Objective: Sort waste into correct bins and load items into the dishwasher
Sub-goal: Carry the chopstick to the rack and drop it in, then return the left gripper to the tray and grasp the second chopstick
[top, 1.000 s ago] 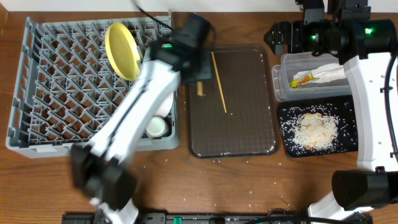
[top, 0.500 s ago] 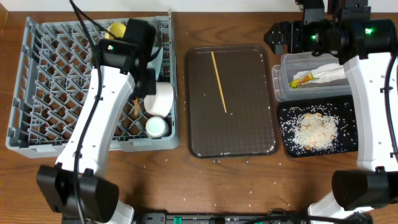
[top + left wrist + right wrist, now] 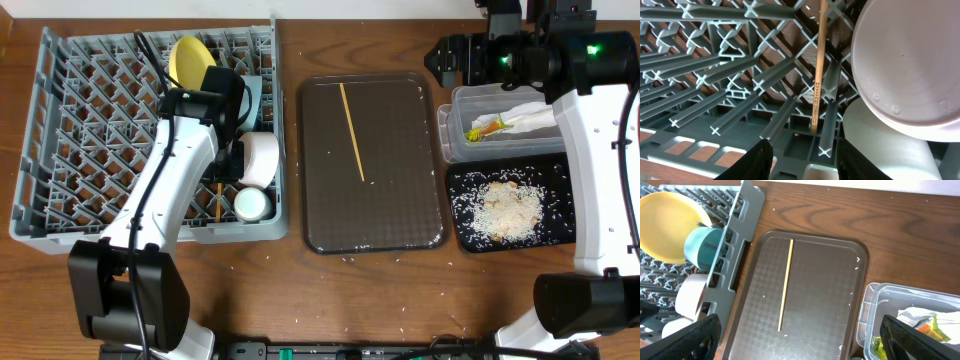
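Wooden chopstick (image 3: 817, 75) rests among the grey dish rack (image 3: 715, 65) pegs, just beside the white bowl (image 3: 910, 65). Our left gripper (image 3: 805, 152) hangs over it, partly open and empty. The other chopstick (image 3: 352, 132) lies on the brown tray (image 3: 400, 200); our right gripper (image 3: 800, 342) gapes wide, empty.

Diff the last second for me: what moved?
Left claw swung from the serving tray over into the dish rack, carrying one chopstick; that chopstick now lies in the lattice, released, claw open. Second chopstick, snack wrapper, rice scraps unchanged.
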Controlling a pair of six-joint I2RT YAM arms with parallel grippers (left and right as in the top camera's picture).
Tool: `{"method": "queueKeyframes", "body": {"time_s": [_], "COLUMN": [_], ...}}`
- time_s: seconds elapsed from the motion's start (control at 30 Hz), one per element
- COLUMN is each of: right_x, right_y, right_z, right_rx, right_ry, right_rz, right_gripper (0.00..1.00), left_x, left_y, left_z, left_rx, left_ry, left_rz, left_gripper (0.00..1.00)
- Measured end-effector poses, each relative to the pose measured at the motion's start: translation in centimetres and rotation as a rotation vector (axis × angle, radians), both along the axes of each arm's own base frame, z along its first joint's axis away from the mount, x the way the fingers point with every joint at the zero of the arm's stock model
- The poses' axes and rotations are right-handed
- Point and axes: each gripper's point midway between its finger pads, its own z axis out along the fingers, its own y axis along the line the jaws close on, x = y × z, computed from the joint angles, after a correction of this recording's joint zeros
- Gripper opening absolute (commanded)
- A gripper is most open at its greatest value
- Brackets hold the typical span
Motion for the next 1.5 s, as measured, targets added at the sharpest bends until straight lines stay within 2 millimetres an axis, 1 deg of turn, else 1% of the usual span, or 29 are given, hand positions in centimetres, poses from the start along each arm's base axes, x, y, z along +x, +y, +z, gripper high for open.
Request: {"method": "queueKeyframes", "body": {"time_s": [0.1, 0.17, 0.23, 0.33, 0.37, 0.4, 0.47, 0.57, 0.63, 0.67, 0.73, 0.8, 0.87, 0.97, 1.03, 1.1, 1.17, 1.23, 1.3, 1.5], "right_x": [0.0, 0.0, 0.0, 0.0, 0.0, 0.0, 0.0, 0.0, 0.0, 0.0, 0.0, 0.0, 0.0, 0.0, 0.0, 0.0, 0.0, 0.0, 0.0, 0.0], "right_y": [0.0, 0.0, 0.0, 0.0, 0.0, 0.0, 0.0, 0.0, 0.0, 0.0, 0.0, 0.0, 0.0, 0.0, 0.0, 0.0, 0.0, 0.0, 0.0, 0.0], "right_z": [0.0, 0.0, 0.0, 0.0, 0.0, 0.0, 0.0, 0.0, 0.0, 0.0, 0.0, 0.0, 0.0, 0.0, 0.0, 0.0, 0.0, 0.0, 0.0, 0.0], "right_rx": [0.000, 0.000, 0.000, 0.000, 0.000, 0.000, 0.000, 0.000, 0.000, 0.000, 0.000, 0.000, 0.000, 0.000, 0.000, 0.000, 0.000, 0.000, 0.000, 0.000], "right_ry": [0.000, 0.000, 0.000, 0.000, 0.000, 0.000, 0.000, 0.000, 0.000, 0.000, 0.000, 0.000, 0.000, 0.000, 0.000, 0.000, 0.000, 0.000, 0.000, 0.000], "right_rz": [0.000, 0.000, 0.000, 0.000, 0.000, 0.000, 0.000, 0.000, 0.000, 0.000, 0.000, 0.000, 0.000, 0.000, 0.000, 0.000, 0.000, 0.000, 0.000, 0.000], "right_gripper": [0.99, 0.99, 0.99, 0.99, 0.99, 0.99, 0.99, 0.99, 0.99, 0.99, 0.99, 0.99, 0.99, 0.99, 0.99, 0.99, 0.99, 0.99, 0.99, 0.99], "left_x": [0.3, 1.7, 3.9, 7.4, 8.1, 8.6, 8.9, 9.0, 9.0, 9.0, 9.1, 9.1, 9.1, 8.6, 8.6, 8.7, 8.8, 9.0, 9.2, 9.5], "left_y": [-0.3, -1.4, -3.1, -6.5, -7.7, -9.1, -11.7, -15.9, -18.2, -19.4, -21.4, -23.4, -24.8, -26.1, -26.5, -26.5, -26.4, -26.4, -26.3, -26.5], "left_z": [0.5, 1.9, 3.9, 7.1, 7.9, 8.4, 8.9, 8.9, 8.2, 7.4, 5.4, 2.9, 0.4, -3.4, -5.4, -6.8, -7.8, -8.3, -8.3, -8.1], "left_rx": [-0.018, -0.076, -0.169, -0.313, -0.351, -0.387, -0.445, -0.516, -0.541, -0.546, -0.538, -0.519, -0.492, -0.439, -0.411, -0.393, -0.382, -0.378, -0.377, -0.359], "left_ry": [-0.009, -0.063, -0.157, -0.319, -0.357, -0.386, -0.413, -0.423, -0.415, -0.403, -0.379, -0.351, -0.325, -0.279, -0.263, -0.252, -0.248, -0.250, -0.256, -0.293], "left_rz": [-0.001, -0.004, -0.016, -0.034, -0.044, -0.055, -0.075, -0.099, -0.101, -0.100, -0.096, -0.097, -0.095, -0.078, -0.062, -0.042, -0.022, -0.010, 0.001, 0.000], "left_gripper": [0.43, 0.43, 0.43, 0.43, 0.43, 0.43, 0.43, 0.43, 0.43, 0.43, 0.43, 0.43, 0.43, 0.43, 0.43, 0.42, 0.41, 0.40, 0.38, 0.37]}}
